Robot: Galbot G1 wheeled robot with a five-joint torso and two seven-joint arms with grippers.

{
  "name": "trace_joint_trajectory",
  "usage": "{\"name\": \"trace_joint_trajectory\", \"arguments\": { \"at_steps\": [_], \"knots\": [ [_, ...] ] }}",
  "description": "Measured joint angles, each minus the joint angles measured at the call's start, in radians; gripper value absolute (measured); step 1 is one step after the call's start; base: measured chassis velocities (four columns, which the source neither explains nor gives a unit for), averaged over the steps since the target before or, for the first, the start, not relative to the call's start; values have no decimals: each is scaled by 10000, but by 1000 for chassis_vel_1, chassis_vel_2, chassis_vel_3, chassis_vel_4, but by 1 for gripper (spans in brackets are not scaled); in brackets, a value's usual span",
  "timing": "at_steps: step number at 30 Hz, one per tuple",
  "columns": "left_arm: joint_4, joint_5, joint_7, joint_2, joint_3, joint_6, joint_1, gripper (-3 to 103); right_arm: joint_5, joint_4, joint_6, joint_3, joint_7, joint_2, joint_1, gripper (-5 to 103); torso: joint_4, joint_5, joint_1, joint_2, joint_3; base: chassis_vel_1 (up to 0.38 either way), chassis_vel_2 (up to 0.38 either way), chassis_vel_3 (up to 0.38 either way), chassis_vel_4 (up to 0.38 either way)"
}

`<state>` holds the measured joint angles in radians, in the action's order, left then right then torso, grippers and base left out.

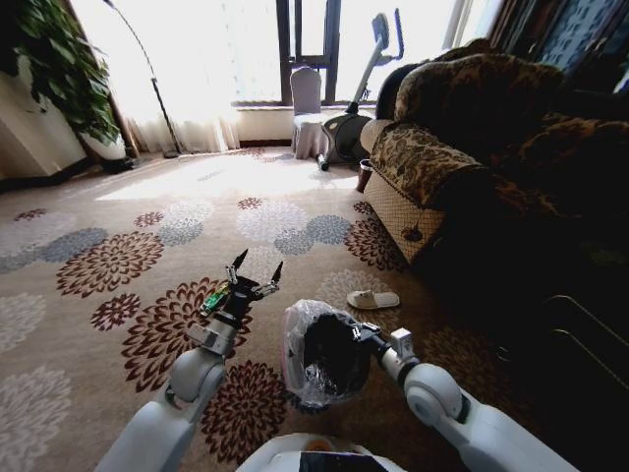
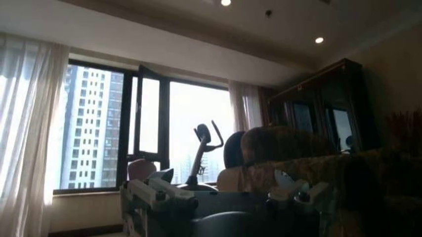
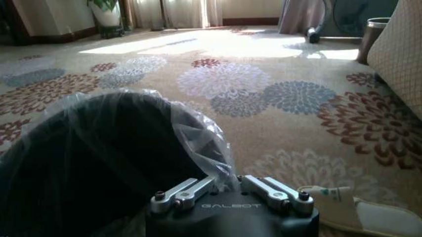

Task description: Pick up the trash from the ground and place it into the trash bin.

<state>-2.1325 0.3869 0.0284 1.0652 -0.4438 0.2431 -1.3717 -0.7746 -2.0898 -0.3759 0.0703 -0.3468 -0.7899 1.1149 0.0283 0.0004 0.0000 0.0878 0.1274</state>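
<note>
Right gripper [image 1: 360, 332] is clamped on the rim of the trash bin [image 1: 329, 359], the liner bag pinched between its fingers [image 3: 191, 190]. The bin is held off the carpet [image 1: 118, 197] and tipped, its mouth facing up and back toward the robot. From the right wrist view the black wall and crinkled liner sit directly against the gripper body.

Left gripper [image 1: 254, 276] is raised beside the bin and a little ahead of it, black fingertips spread apart and pointing up. On the carpet, just to the left of the gripper, lies a green foil wrapper [image 1: 216, 297]; it is not held. The wrapper is away from the bin's mouth, not yet over it or inside.

Progress, as a judgement: the wrapper is still on the ground and the left gripper is empty, so this pick is not done and neither is the drop. What the bin already contains cannot be seen; the interior reads dark.

Also on the floor: a pale slipper [image 1: 372, 299] just beyond the bin, beside the sofa [image 1: 432, 157]. I see no other litter on the visible carpet, though the ground close to the robot's base is hidden by the arms.
</note>
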Motion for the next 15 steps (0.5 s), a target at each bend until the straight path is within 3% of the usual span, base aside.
{"name": "trace_joint_trajectory", "arguments": {
  "at_steps": [6,12,14,15],
  "knots": [
    [170,16,5,188,132,40,-31,100,-813,137,-218,382,-454,-234,-472,0,2,-4,0,-1,0,0,0,0,0],
    [301,-81,252,201,73,448,-301,100,-1423,260,-563,434,-639,-17,-506,0,-1,-4,0,0,0,0,0,0,0],
    [358,-171,290,200,39,540,-350,100,-1554,286,-567,452,-701,40,-537,0,-1,-4,0,0,-1,0,0,0,0],
    [490,-656,87,230,-33,492,-431,100,-1688,297,-568,437,-765,67,-592,0,-3,-2,0,0,-1,0,0,0,0]
  ]
}}
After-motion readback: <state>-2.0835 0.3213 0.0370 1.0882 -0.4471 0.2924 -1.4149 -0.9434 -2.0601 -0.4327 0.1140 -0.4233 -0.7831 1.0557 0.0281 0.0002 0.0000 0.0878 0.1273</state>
